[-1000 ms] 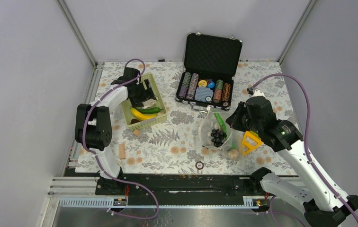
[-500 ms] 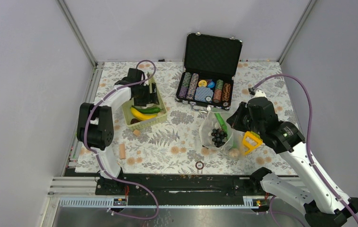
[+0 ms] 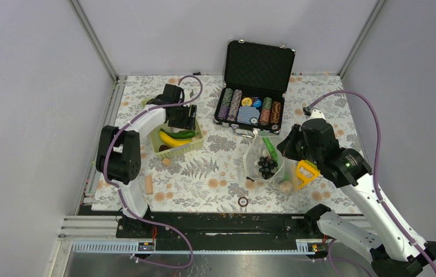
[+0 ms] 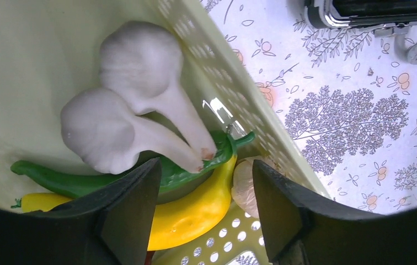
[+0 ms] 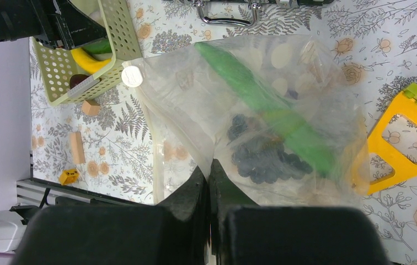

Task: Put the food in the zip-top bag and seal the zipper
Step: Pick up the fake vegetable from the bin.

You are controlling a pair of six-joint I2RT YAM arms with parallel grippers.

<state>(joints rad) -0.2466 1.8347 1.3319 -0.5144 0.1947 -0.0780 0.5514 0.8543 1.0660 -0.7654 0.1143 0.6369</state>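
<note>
My right gripper (image 5: pixel 209 168) is shut on the edge of the clear zip-top bag (image 5: pixel 261 116) and holds it up; the top view shows the bag (image 3: pixel 265 164) at centre right. Inside lie a dark grape bunch (image 5: pixel 264 157) and a green cucumber (image 5: pixel 267 105). The pale zipper (image 5: pixel 159 146) runs down the bag's left edge. My left gripper (image 4: pixel 203 207) is open inside the green basket (image 3: pixel 174 124), jaws behind the yellow banana (image 4: pixel 195 212). Two white garlic bulbs (image 4: pixel 140 66) and a green pepper (image 4: pixel 85 179) lie just beyond it.
An open black case of poker chips (image 3: pixel 250 107) stands at the back. A yellow triangular tool (image 3: pixel 306 173) lies right of the bag. Wooden blocks (image 3: pixel 149 184) and a small ring (image 3: pixel 242 201) lie on the floral table near the front.
My left gripper has shifted to the right across the basket. The right arm and the bag have barely moved.
</note>
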